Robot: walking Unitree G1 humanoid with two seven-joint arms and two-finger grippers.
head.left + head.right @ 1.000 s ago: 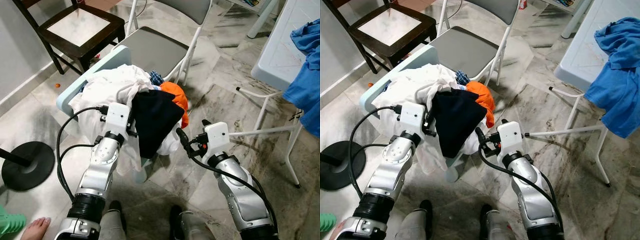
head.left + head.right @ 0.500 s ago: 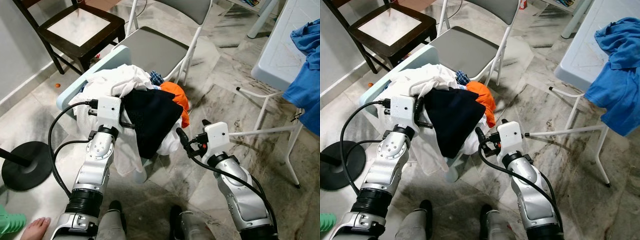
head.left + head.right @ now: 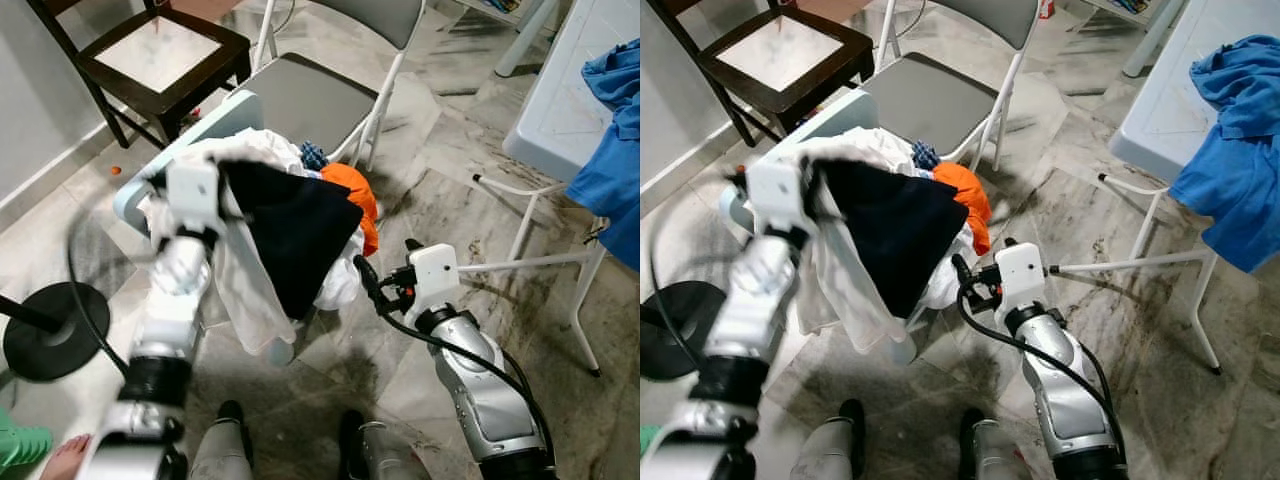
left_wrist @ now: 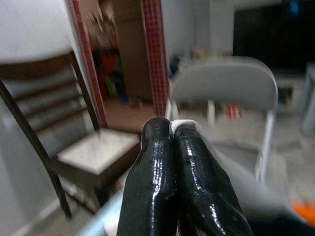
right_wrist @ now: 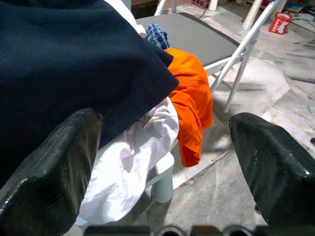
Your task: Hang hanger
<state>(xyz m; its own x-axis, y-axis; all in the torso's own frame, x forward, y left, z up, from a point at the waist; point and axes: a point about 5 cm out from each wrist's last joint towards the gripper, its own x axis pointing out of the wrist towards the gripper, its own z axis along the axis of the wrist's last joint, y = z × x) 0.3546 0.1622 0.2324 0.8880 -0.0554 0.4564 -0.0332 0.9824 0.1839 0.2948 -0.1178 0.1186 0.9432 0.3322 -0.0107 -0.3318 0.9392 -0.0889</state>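
Note:
My left gripper (image 3: 222,183) is raised over the laundry pile and blurred by motion. In the left wrist view its fingers (image 4: 170,182) are pressed shut with a white bit pinched at their tips. A white cloth (image 3: 245,290) hangs stretched from it, and a dark navy garment (image 3: 300,230) lies on the pile. Under them lie an orange garment (image 3: 350,195) and a checked blue piece, all on a pale blue stool (image 3: 215,115). My right gripper (image 3: 385,265) stays low beside the pile, open, its fingers (image 5: 49,172) wide apart around nothing. I cannot make out a hanger.
A grey folding chair (image 3: 310,95) stands just behind the pile, a dark wooden chair (image 3: 160,50) at the back left. A white table (image 3: 570,90) with blue cloth (image 3: 610,180) is on the right. A black round base (image 3: 50,330) and a person's bare foot (image 3: 70,455) are at the left.
My left arm has swung up and to the left, pulling the white cloth higher off the pile. My right arm has stayed put.

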